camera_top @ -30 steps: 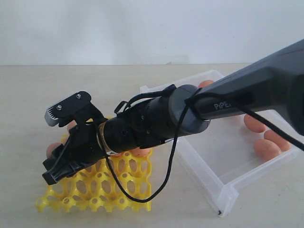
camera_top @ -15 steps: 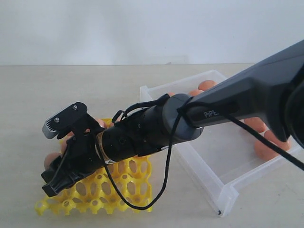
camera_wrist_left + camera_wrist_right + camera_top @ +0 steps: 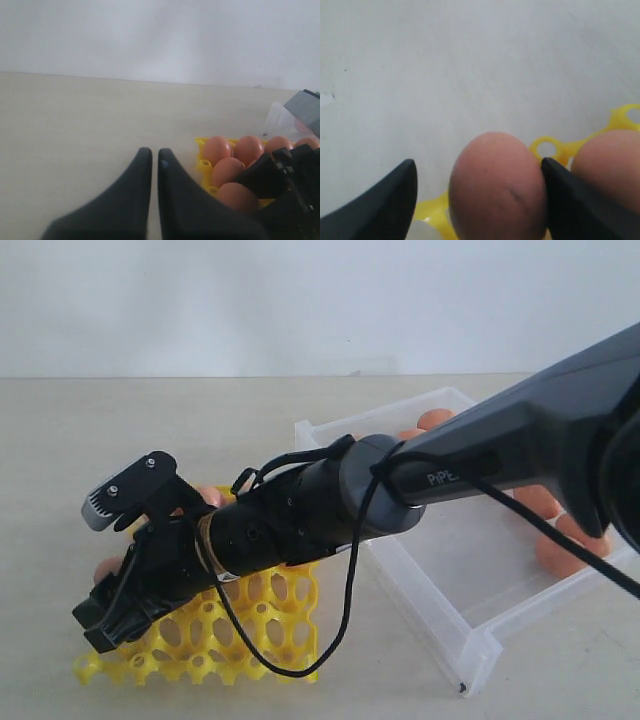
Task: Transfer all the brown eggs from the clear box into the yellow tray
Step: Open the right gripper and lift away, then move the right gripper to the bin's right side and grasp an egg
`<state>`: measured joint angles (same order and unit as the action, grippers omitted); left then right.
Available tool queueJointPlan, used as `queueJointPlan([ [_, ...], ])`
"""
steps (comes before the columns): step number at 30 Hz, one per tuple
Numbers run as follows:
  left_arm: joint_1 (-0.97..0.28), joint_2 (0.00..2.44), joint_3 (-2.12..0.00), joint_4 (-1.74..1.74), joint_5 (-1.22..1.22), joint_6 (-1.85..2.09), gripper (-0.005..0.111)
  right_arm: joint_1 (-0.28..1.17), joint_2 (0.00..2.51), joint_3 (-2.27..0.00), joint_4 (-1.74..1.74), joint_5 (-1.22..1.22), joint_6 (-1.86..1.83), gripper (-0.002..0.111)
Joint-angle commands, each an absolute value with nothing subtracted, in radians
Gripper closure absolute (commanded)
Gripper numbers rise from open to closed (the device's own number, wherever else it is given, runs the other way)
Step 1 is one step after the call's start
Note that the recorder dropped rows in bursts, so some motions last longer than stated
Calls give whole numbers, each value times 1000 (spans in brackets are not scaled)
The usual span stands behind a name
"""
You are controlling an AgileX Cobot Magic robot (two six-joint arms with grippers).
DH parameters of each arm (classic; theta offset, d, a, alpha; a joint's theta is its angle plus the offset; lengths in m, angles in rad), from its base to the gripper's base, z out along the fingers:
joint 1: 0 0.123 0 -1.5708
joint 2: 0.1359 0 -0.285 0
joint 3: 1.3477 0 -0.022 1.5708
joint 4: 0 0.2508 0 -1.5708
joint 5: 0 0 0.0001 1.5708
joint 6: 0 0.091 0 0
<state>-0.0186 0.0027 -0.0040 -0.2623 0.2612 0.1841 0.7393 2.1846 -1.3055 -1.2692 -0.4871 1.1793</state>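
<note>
the brown egg (image 3: 497, 187) sits in an edge cup of the yellow tray (image 3: 547, 148), between the spread fingers of the right tool (image 3: 477, 167). one finger is clear of the shell, the other touching or just beside it, and since the cup is hidden the egg may not be fully seated, so a dragging finger on lift-off could tip it onto the counter (image 3: 100, 440) or bump the neighbouring egg (image 3: 610, 170). more eggs (image 3: 560, 552) wait in the clear box (image 3: 478, 655), the left tool (image 3: 153, 155) hangs with fingers together near the tray, and against a second ago the right arm lies lower over the tray.
</note>
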Motion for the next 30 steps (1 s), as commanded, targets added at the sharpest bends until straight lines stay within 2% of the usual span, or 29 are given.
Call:
queueJointPlan([
  [1, -22, 0, 0, -265, 259, 176, 103, 740, 2155, -1328, -1269, -477, 1140, 46],
  [14, -22, 0, 0, -265, 257, 176, 103, 738, 2101, -1328, -1209, -426, 997, 47],
  [17, -22, 0, 0, -265, 261, 176, 103, 729, 2035, -1328, -1131, -316, 961, 51],
  [20, -22, 0, 0, -265, 261, 176, 103, 718, 1942, -1328, -1127, -49, 960, 69],
  [22, -22, 0, 0, -265, 261, 176, 103, 716, 1883, -1328, -1127, 238, 962, 82],
  [24, -22, 0, 0, -265, 259, 176, 103, 716, 1837, -1328, -1127, 568, 954, 89],
  [27, -22, 0, 0, -265, 259, 176, 103, 684, 1795, -1328, -1105, 926, 813, 88],
  [30, -22, 0, 0, -265, 259, 176, 103, 580, 1789, -1328, -967, 969, 636, 77],
])
